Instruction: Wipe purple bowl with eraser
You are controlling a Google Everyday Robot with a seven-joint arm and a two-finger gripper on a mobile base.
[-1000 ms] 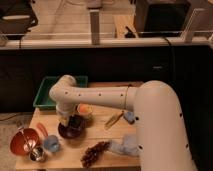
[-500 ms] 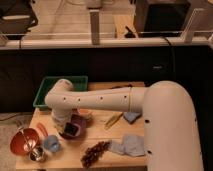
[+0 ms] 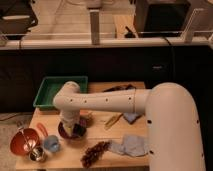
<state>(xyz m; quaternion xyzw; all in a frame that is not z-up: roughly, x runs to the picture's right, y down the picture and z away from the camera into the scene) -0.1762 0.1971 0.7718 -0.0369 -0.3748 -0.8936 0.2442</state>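
Note:
The purple bowl sits on the wooden table left of centre, mostly covered by my arm. My gripper reaches down into the bowl from above. A dark block, likely the eraser, shows at the gripper's tip inside the bowl. My white arm sweeps in from the right and hides most of the bowl's rim.
A green tray stands at the back left. A red bowl, a metal cup and a light blue cup are at the front left. A blue cloth, a dark bunch and a yellow item lie nearby.
My arm has moved slightly and the gripper has shifted within the purple bowl. The other objects have stayed in place.

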